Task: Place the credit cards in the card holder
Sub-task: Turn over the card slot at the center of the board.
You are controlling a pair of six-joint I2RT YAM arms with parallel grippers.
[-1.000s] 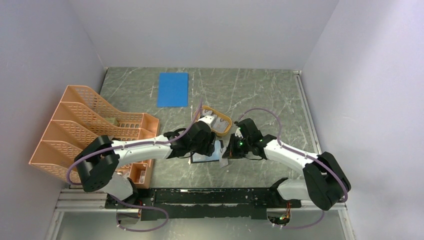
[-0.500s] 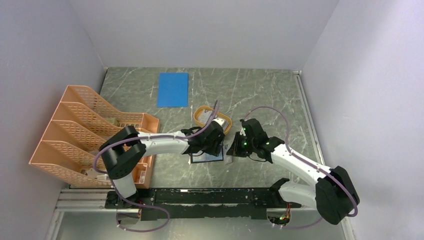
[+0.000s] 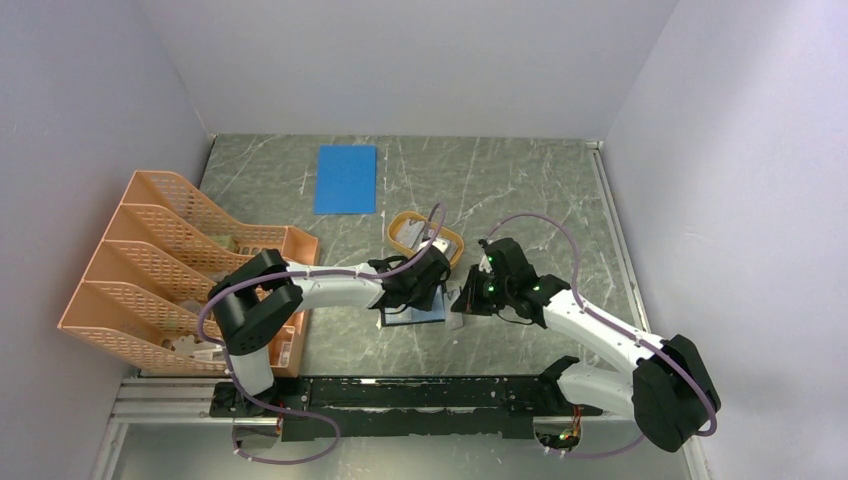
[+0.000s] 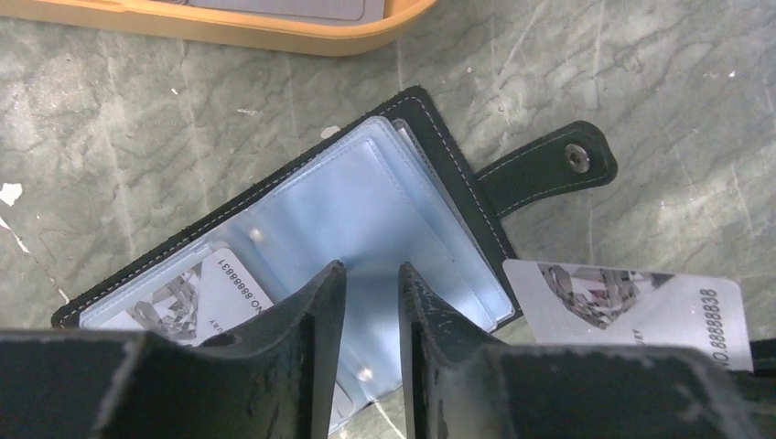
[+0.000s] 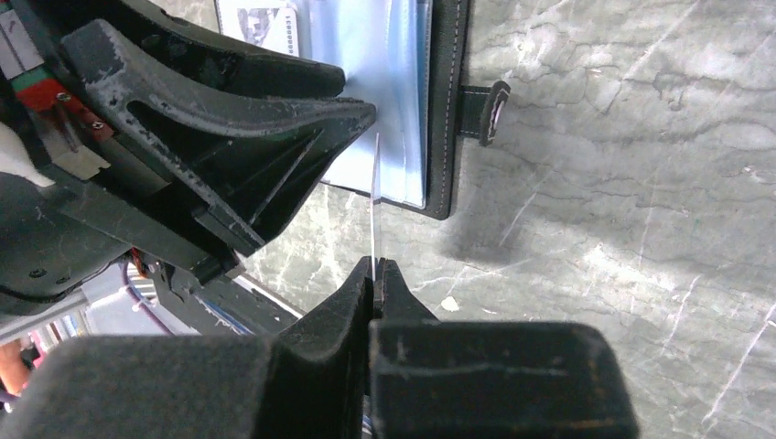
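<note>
Left wrist footage shows the card holder (image 4: 302,197) laid open on the marble table (image 4: 641,82), with one credit card (image 4: 215,288) seen tucked in a clear pocket. The left gripper (image 4: 371,274) is held over the pockets, its jaws narrowly parted with nothing between them. A second credit card (image 4: 631,311) is pinched edge-on in the closed right gripper (image 5: 374,267), just beside the holder's outer edge.

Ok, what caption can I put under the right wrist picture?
Right tool holds a credit card edge-on at the open black card holder.
</note>
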